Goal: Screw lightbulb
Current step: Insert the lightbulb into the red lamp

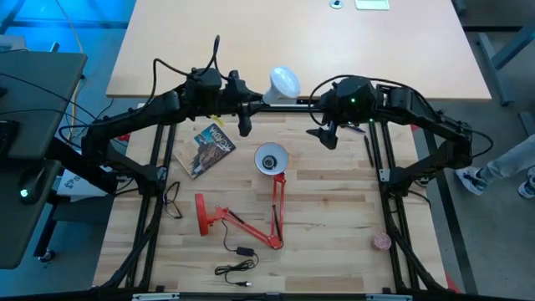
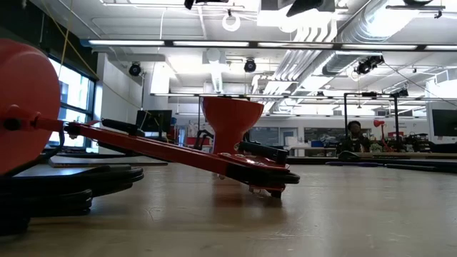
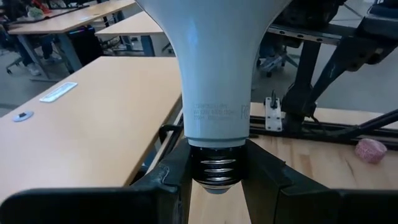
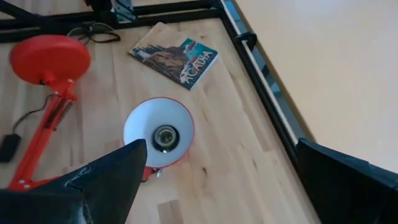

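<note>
With the left gripper (image 3: 214, 180) clamped on the lightbulb (image 1: 283, 82) top centre and the right gripper (image 4: 217, 180) wide open, empty: hand the bulb over to the right gripper.

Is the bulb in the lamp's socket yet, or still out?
Out. The left gripper holds the lightbulb above the table; the lamp shade shows an empty socket.

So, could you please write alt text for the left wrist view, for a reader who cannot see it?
A white lightbulb fills the view, its metal screw base clamped between the left gripper's dark jaws. Behind it lie a pale tabletop and black frame bars; a small pink object sits on the wooden table.
</note>
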Tool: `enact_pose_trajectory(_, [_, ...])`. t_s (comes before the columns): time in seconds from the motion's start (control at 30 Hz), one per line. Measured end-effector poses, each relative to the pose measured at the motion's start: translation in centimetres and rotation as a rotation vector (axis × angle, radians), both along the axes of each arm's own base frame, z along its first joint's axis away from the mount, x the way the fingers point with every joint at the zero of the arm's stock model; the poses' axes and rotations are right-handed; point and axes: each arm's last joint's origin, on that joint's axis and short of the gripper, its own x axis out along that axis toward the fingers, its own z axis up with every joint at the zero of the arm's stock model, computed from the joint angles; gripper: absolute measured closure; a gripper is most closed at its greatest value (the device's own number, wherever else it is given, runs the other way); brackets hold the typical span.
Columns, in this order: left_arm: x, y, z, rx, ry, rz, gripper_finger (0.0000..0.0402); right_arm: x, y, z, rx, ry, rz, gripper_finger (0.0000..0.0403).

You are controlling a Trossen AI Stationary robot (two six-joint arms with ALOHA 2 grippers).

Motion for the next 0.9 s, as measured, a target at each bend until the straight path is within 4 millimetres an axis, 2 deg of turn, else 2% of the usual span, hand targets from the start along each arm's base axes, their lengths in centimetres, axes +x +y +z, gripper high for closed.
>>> enact_pose_trajectory(0.13, [-0.1, -0.1, -0.3, 0.077, 0.063, -0.021, 0.0312, 0.3, 0.0, 0.4, 0.032, -0.061, 0.017, 0.0004])
enact_pose_trajectory(0.23, [-0.2, -0.1, -0.9, 0.156, 0.152, -0.002, 0.0312, 0.9, 0.0, 1.3, 0.048, -0.188, 0.026, 0.0004])
enact_pose_trajectory(0.33, [-0.5, -0.1, -1.6, 0.201, 0.256, -0.014, 0.0312, 0.5, 0.1, 2.5, 0.022, -0.28, 0.033, 0.0004])
enact_pose_trajectory(0.5, [-0.5, -0.5, -2.5, 0.34, 0.396, -0.117, 0.0312, 0.1, 0.2, 2.9, -0.004, -0.291, 0.063, 0.0004])
enact_pose_trajectory(0.63, [0.0, -0.7, -2.2, 0.44, 0.371, -0.152, 0.0312, 1.0, 0.4, 2.4, -0.025, -0.267, 0.13, 0.0004])
enact_pose_trajectory(0.9, [0.4, -0.4, -2.1, 0.512, 0.364, -0.153, 0.0312, 2.8, 0.3, 1.8, -0.068, -0.274, 0.118, 0.0004])
